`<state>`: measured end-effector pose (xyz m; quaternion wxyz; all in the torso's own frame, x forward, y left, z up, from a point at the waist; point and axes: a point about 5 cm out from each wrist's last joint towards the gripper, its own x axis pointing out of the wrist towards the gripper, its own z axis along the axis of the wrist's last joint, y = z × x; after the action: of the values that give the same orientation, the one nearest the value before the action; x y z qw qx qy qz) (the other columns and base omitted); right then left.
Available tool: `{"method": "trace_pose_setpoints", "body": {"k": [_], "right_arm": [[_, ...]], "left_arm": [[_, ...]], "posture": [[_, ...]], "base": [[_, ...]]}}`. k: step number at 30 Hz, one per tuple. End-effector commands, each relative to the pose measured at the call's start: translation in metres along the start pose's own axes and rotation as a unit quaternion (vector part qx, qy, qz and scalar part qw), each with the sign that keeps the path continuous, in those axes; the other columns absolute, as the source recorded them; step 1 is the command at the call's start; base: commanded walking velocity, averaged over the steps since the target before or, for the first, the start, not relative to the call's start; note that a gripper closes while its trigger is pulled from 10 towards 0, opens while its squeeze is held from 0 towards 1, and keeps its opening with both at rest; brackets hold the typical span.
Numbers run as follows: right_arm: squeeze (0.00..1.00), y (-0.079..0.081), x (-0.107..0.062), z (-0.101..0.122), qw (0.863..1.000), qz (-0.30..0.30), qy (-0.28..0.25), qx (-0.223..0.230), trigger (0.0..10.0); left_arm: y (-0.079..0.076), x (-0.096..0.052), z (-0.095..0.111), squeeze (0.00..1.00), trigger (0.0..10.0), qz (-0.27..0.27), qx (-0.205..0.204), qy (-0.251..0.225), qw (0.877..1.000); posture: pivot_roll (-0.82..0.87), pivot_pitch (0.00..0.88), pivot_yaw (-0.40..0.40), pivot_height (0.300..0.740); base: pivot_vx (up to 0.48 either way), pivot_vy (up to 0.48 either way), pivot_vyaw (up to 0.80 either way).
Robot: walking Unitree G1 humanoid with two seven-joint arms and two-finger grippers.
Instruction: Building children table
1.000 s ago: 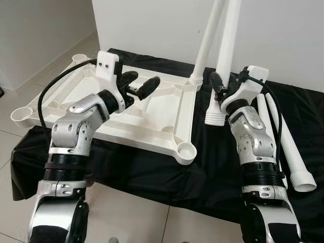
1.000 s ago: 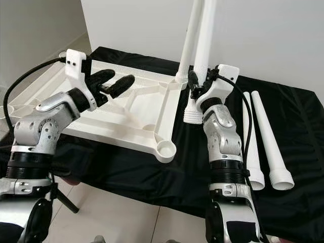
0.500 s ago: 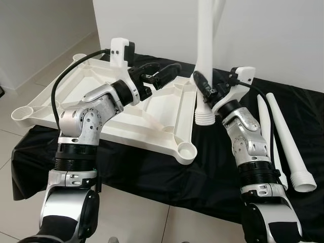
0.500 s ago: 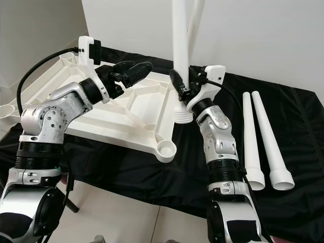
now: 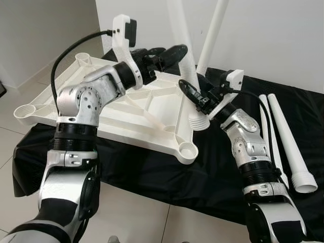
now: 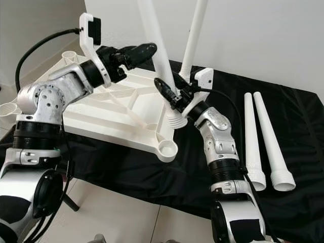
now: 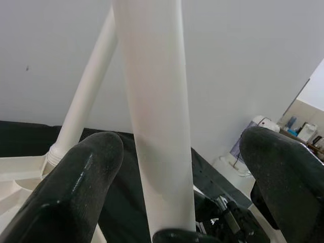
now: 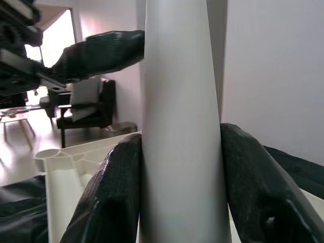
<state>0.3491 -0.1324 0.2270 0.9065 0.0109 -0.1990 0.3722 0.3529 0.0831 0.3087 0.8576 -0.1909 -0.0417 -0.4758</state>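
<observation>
With my right end effector (image 5: 191, 96) clamped low on the loose white tapered plastic leg (image 5: 183, 55), I bring the spread-open left end effector (image 5: 164, 54) around it, steadying it over the upturned white plastic tabletop's (image 5: 101, 109) near-right socket (image 5: 186, 150).

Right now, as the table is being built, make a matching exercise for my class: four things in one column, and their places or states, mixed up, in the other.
Column 1
1. left gripper
2. right gripper
3. fitted leg
4. two spare legs

Column 2
A. lying on the black cloth
B. standing in a corner socket of the upturned tabletop
C. shut on the loose leg near its ribbed end
D. open around the loose leg, higher up

Pairs: 1-D, 2-C, 3-B, 4-A
</observation>
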Motion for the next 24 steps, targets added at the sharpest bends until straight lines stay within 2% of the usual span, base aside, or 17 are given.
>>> {"method": "trace_pose_setpoints", "body": {"k": [1,8,12,18,19,20,21,24], "right_arm": [[0.0,0.0,-0.001,0.002,1.0,0.011,-0.006,-0.008,10.0],[0.0,0.005,-0.001,0.002,0.999,0.041,-0.002,-0.019,10.0],[0.0,0.008,-0.002,0.001,0.998,0.06,0.002,-0.024,10.0],[0.0,0.007,-0.002,0.0,0.998,0.057,0.003,-0.025,10.0],[0.0,0.006,-0.002,0.0,0.998,0.056,0.006,-0.029,10.0],[0.0,0.006,-0.002,0.0,0.998,0.056,0.006,-0.029,10.0],[0.0,0.006,-0.003,-0.001,0.998,0.055,0.007,-0.03,10.0],[0.0,0.005,-0.003,-0.001,0.998,0.053,0.008,-0.031,10.0]], "left_arm": [[-0.007,0.003,0.005,0.0,10.0,-0.054,-0.002,0.003,0.999],[-0.004,0.012,0.005,0.0,10.0,-0.045,0.001,0.012,0.999],[-0.002,0.023,0.011,0.0,10.0,-0.034,-0.009,0.002,0.999],[-0.001,0.025,0.016,0.0,10.0,-0.025,-0.02,-0.012,0.999],[-0.001,0.025,0.017,0.0,3.4,-0.023,-0.022,-0.017,0.999],[-0.001,0.025,0.017,0.0,3.4,-0.023,-0.022,-0.017,0.999],[0.0,0.024,0.019,0.0,0.0,-0.017,-0.025,-0.024,0.999],[0.001,0.024,0.021,0.0,0.0,-0.014,-0.033,-0.029,0.999]], "posture": [[0.02,0.0,-0.052,0.74],[0.01,0.0,-0.047,0.74],[0.01,0.0,-0.049,0.74],[0.0,0.0,-0.05,0.74],[0.0,0.0,-0.05,0.74],[0.0,0.0,-0.05,0.74],[0.0,0.0,-0.05,0.74],[0.0,0.0,-0.051,0.74]], "base": [[0.0,0.0,0.0],[0.0,0.0,0.0],[0.0,0.0,0.0],[0.0,0.0,0.0],[0.0,0.0,0.0],[0.0,0.0,0.0],[0.0,0.0,0.0],[0.0,0.0,0.0]]}}
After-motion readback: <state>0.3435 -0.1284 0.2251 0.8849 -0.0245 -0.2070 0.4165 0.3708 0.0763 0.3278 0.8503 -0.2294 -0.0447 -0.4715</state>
